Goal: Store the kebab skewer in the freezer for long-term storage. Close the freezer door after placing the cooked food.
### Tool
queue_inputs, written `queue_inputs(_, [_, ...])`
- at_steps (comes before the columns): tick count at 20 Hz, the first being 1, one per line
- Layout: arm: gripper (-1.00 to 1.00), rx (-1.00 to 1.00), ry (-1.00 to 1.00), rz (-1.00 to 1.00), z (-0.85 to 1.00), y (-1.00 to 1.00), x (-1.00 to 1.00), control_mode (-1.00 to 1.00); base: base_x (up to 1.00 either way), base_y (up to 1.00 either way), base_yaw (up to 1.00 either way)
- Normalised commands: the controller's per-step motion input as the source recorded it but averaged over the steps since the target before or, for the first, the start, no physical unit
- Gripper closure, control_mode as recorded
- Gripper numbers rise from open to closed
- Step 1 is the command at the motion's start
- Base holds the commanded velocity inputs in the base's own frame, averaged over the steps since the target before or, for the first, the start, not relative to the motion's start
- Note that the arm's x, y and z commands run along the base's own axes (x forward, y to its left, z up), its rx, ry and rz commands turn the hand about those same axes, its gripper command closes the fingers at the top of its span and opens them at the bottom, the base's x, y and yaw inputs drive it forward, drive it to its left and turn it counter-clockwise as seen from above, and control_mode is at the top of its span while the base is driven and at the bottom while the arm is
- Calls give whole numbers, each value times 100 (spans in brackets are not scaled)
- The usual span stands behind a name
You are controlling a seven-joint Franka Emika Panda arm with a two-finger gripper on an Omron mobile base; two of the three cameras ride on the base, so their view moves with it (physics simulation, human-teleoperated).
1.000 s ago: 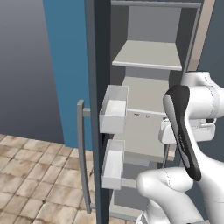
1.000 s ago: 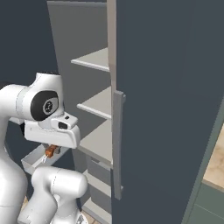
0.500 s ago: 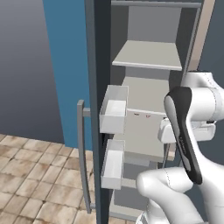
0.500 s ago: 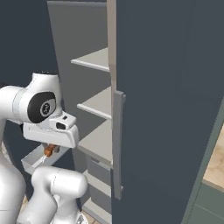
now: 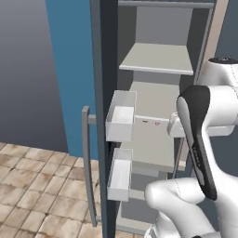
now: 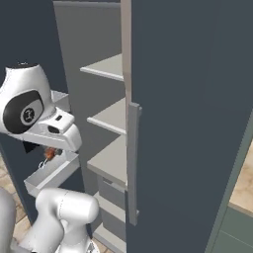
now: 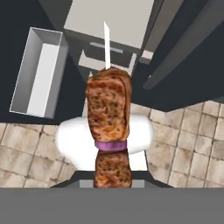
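A tall dark slate-grey freezer (image 5: 160,100) stands open, its light grey shelves (image 5: 157,59) bare. The dark grey freezer door (image 5: 102,116) with whitish inner bins (image 5: 121,116) and a vertical grey bar handle (image 5: 86,162) is swung wide, beside a blue wall (image 5: 69,69). The floor is beige stone tile (image 5: 32,186). The gripper's (image 7: 113,181) jaws are closed on a thin stick of browned meat chunks, the kebab skewer (image 7: 108,111), held before the lower shelves.

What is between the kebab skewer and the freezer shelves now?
Nothing: in the hand view the skewer, gripped from above, points at the open freezer across bare space; the door bin sits off to one side.
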Motion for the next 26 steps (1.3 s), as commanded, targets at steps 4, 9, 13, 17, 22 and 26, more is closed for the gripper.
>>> queue_inputs(4, [100,-16,-26,-16,82,20,41,-100,0,0,0])
queue_inputs(9, [100,-11,-51,-13,61,15,53,-100,0,0,0])
queue_inputs(13, [100,-4,-52,-11,32,3,64,-100,0,0,0])
queue_inputs(17, [100,0,-42,-3,26,0,45,-100,0,0,0])
queue_inputs(22, [100,0,-24,0,34,-6,18,-100,0,0,0])
queue_inputs(26, [100,-1,-2,0,48,-11,23,-100,0,0,0])
